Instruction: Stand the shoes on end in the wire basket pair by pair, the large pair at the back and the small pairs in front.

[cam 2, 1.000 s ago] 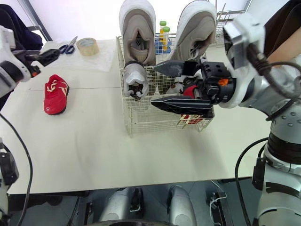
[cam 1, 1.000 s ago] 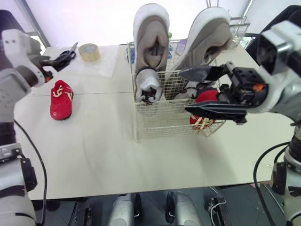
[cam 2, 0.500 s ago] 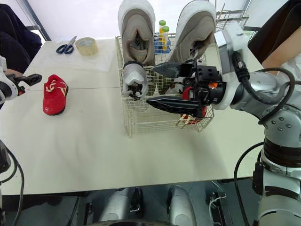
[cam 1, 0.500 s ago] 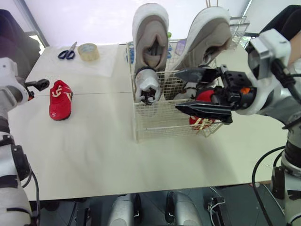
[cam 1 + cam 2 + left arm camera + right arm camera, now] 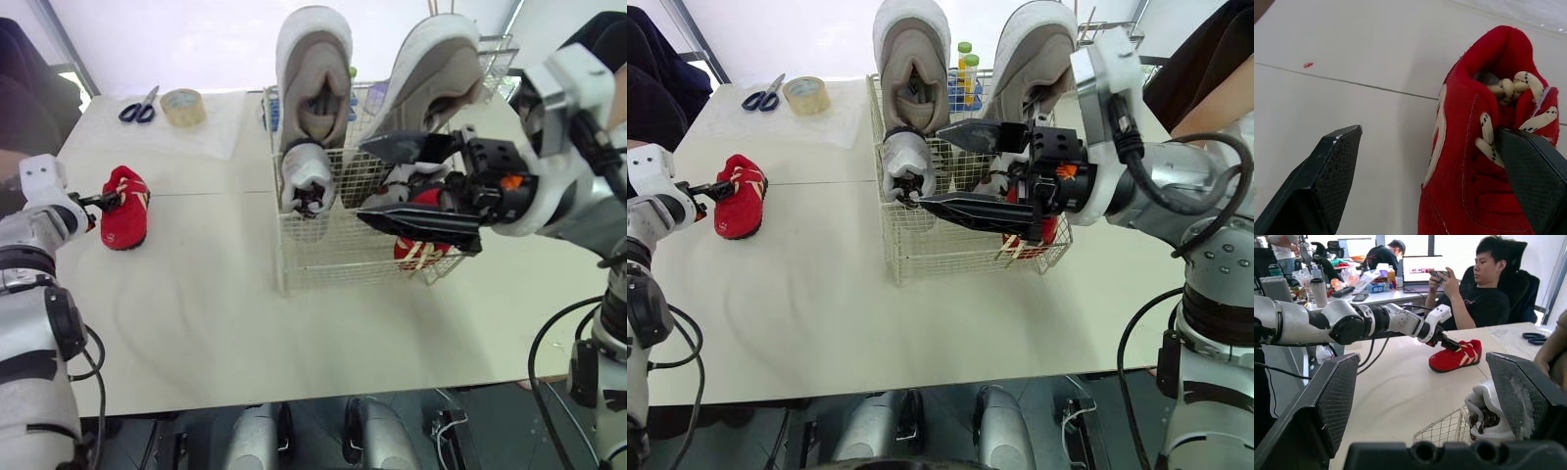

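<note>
Straddling one side of the red shoe (image 5: 124, 208), well left of the wire basket (image 5: 333, 257), the left gripper (image 5: 1427, 134) stands spread, one finger seemingly touching the laces. Pinching only that soft edge could let the shoe twist free. The right gripper (image 5: 361, 182) hovers spread before the basket.

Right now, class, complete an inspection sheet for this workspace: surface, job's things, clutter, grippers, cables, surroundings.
Surface: pale beige table.
Job's things: white wire basket holds two large grey shoes on end at the back, two small grey-white shoes and a small red shoe in front; a loose red shoe lies on the table.
Clutter: blue-handled scissors, brown tape roll, green-capped bottles.
Grippers: left gripper open at the loose red shoe; right gripper open before the basket.
Cables: black cable by the right arm.
Surroundings: seated person at a desk.
</note>
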You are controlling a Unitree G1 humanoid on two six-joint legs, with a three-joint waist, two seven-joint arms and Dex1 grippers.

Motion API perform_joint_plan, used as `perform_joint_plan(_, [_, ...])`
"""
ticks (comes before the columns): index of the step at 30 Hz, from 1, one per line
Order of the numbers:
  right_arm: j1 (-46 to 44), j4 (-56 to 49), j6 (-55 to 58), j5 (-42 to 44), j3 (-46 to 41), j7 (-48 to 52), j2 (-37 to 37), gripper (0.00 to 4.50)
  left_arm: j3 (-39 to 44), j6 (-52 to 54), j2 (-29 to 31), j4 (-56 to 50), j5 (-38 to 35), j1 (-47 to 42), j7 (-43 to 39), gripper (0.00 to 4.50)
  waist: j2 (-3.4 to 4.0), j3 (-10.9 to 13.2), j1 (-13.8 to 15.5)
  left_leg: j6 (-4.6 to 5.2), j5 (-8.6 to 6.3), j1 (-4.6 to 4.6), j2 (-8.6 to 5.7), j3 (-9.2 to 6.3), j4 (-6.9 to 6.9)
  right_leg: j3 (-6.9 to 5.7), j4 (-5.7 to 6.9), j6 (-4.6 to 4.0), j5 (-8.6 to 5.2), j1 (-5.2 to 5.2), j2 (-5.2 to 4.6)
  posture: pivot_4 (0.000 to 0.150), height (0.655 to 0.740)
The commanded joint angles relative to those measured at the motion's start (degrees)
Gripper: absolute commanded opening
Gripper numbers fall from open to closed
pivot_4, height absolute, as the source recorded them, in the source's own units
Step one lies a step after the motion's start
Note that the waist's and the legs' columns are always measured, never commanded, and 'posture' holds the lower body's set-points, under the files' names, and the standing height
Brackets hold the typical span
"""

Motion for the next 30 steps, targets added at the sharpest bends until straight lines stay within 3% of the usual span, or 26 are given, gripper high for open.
perform_joint_plan(1, [-0.83, -0.93, -0.36, 1.19, -1.32, -0.46, -1.14, 4.45, 1.81, -1.19, -0.41, 0.69, 0.64, -0.94, 2.5, 4.5, -0.01, 0.0, -0.01, 0.0, 0.0, 0.0, 0.0, 0.0, 0.02, 0.0, 0.01, 0.0, 0.0, 0.0, 0.0, 0.15, 0.74])
perform_joint_plan(2, [-0.87, -0.93, -0.35, 1.2, -1.28, -0.64, -1.19, 4.45, 2.08, -1.32, -0.74, 0.85, 0.76, -0.82, 3.28, 4.5, -0.01, 0.0, 0.02, 0.0, 0.0, 0.0, 0.0, 0.0, 0.02, 0.0, 0.02, 0.0, 0.0, 0.0, -0.01, 0.15, 0.74])
perform_joint_plan(5, [-1.1, -1.05, -0.17, 1.14, -1.09, -1.19, -1.34, 4.5, 3.0, -1.35, -1.71, 1.22, 0.95, -0.49, 4.81, 3.62, -0.01, -0.01, 0.03, 0.0, 0.0, 0.0, 0.0, -0.01, 0.03, 0.0, 0.05, 0.0, 0.0, 0.0, -0.01, 0.15, 0.74])
perform_joint_plan(12, [-1.42, -0.76, 0.01, 0.98, -0.98, -1.53, -1.52, 4.5, 4.76, -1.22, -2.98, 1.36, 1.36, -0.7, 6.32, 0.23, -0.01, -0.01, -0.37, -0.01, 0.01, 0.0, 0.01, 0.0, 0.05, 0.01, 0.26, 0.01, 0.0, -0.07, -0.01, 0.15, 0.74])
perform_joint_plan(20, [-1.18, -0.48, -0.18, 0.48, -0.9, -1.25, -2.0, 4.5, 3.9, 0.43, -3.37, -0.35, 1.73, -2.67, 0.38, 0.1, -0.03, 0.0, -0.24, -0.05, 0.04, 0.0, 0.02, 0.0, 0.08, 0.02, 0.42, 0.0, -0.01, -0.15, -0.02, 0.15, 0.74])
perform_joint_plan(24, [-0.81, -0.24, -0.08, 0.71, -1.12, -0.96, -2.39, 4.5, 2.15, 7.09, -3.53, -5.24, 1.37, -2.17, -5.17, 0.1, -0.06, 0.02, 0.08, -0.05, 0.03, -0.04, 0.01, 0.0, 0.12, 0.01, 0.41, 0.0, -0.01, -0.14, -0.02, 0.15, 0.74])
perform_joint_plan(27, [-0.25, -0.13, -0.18, 0.8, -1.16, -0.41, -2.64, 4.5, 2.74, 19.02, -3.74, -17.99, -1.44, 2.97, -5.18, 0.1, -0.09, 0.03, -0.05, -0.05, 0.03, -0.15, 0.01, -0.03, 0.17, 0.01, 0.44, 0.0, -0.01, -0.21, -0.02, 0.15, 0.74])
perform_joint_plan(30, [1.04, -0.17, -0.61, 0.34, -1.06, 0.86, -2.69, 4.5, 7.25, 33.26, -6.6, -40.33, -5.52, 12.5, 1.3, 0.1, -0.09, 0.03, -0.49, -0.04, 0.03, -0.17, 0.01, -0.03, 0.15, 0.05, 0.52, 0.0, -0.01, -0.25, -0.03, 0.15, 0.74])
